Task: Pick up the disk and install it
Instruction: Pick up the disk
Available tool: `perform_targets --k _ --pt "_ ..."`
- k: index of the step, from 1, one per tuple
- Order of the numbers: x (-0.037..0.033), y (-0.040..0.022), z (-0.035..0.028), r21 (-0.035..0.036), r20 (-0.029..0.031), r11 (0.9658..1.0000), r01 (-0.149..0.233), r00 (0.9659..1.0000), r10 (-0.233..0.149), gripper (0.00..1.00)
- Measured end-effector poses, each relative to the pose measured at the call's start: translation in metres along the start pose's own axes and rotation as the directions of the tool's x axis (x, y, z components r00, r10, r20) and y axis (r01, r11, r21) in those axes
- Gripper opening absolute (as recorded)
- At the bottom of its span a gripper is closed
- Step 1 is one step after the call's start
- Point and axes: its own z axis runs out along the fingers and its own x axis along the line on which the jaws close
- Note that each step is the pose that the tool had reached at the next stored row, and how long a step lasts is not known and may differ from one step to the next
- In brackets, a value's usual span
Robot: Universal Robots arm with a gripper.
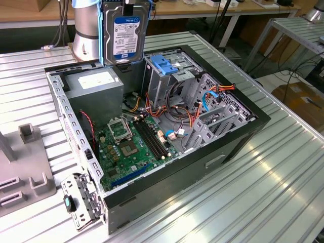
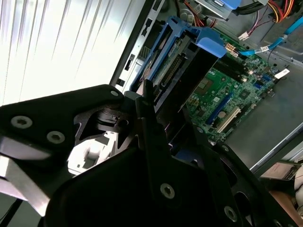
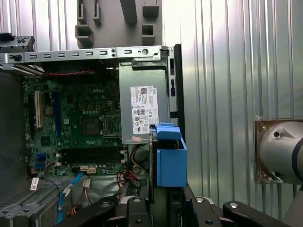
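Observation:
The disk (image 1: 127,31) hangs upright in the air over the back of the open computer case (image 1: 243,136), its blue-and-white label facing the exterior camera and blue rails along its sides. My gripper (image 1: 129,3) holds it by the top edge, at the upper border of the exterior view. In the second wrist view my black gripper (image 2: 158,111) is shut on the disk (image 2: 189,56), which reaches out past it. The first wrist view has the disk (image 3: 170,163) edge-on, its blue rail just beyond my gripper (image 3: 163,205).
Inside the case lie a green motherboard (image 1: 126,147), a grey power supply (image 1: 96,83) with a white sticker, and a metal drive cage (image 1: 164,63) with a blue latch. The arm's base (image 1: 88,30) stands behind the case. A grey fixture (image 1: 25,167) sits at the exterior view's left.

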Motion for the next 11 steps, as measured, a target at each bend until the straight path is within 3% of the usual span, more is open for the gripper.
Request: perform_targets --k 4,6,11 --pt "-0.0003 -0.0051 0.0 0.0 -0.0001 1.0 0.0 1.0 0.0 0.35" --pt "-0.0005 -0.011 0.0001 0.0 -0.0001 1.0 0.0 1.0 0.0 0.35" --pt "-0.0006 -0.0113 0.0001 0.0 0.0 1.0 0.0 1.0 0.0 0.35"
